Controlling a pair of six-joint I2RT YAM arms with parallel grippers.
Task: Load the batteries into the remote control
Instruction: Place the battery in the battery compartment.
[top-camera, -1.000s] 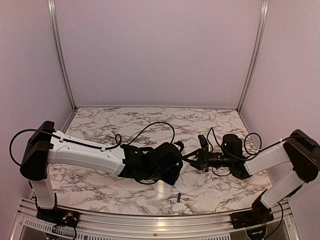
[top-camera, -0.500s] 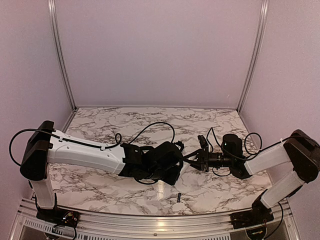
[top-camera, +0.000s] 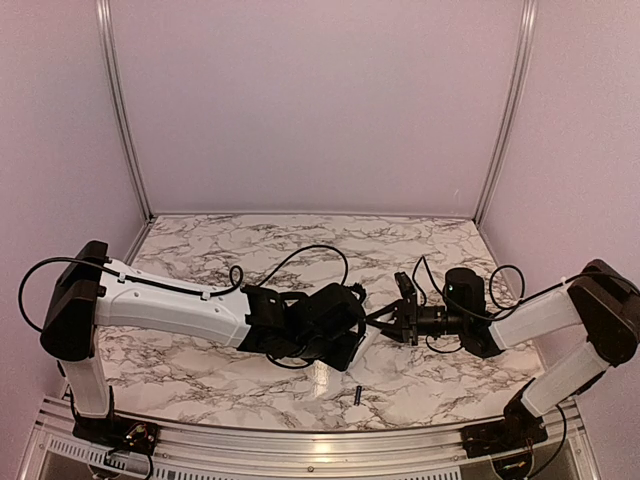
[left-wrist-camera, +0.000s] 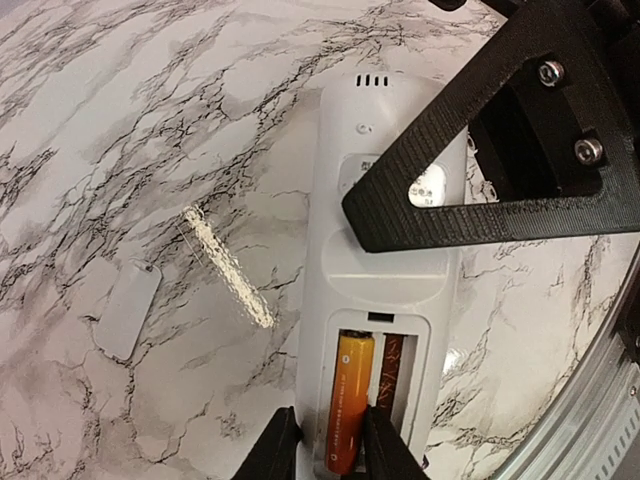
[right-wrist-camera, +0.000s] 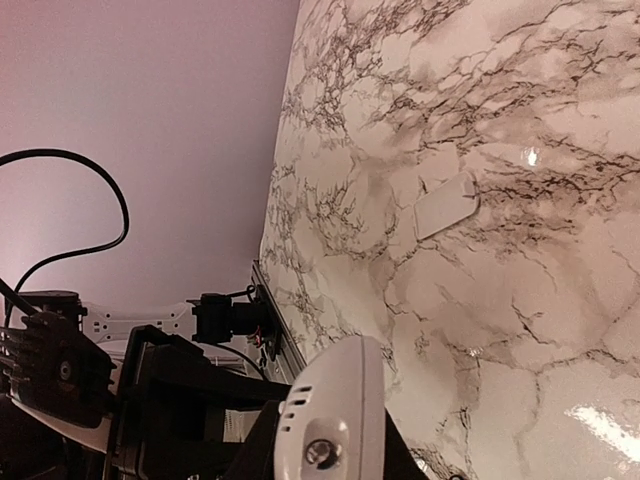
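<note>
Loading stands half done: the orange battery (left-wrist-camera: 347, 400) sits in one bay of the remote control (left-wrist-camera: 385, 285), while the other bay shows only its spring. The black battery (top-camera: 356, 392) lies loose by the table's (left-wrist-camera: 100, 120) near edge. The remote is held in the air, back up, near mid-table, long axis slanting toward the near edge, compartment end toward the left arm. The right gripper (right-wrist-camera: 330, 450) clamps its vented end. The left gripper (left-wrist-camera: 333, 455) flanks the orange battery; whether it grips cannot be told.

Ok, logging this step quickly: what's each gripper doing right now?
Left gripper: straddles the orange battery in the remote control; grip cannot be told.
Right gripper: shut on the remote control.
</note>
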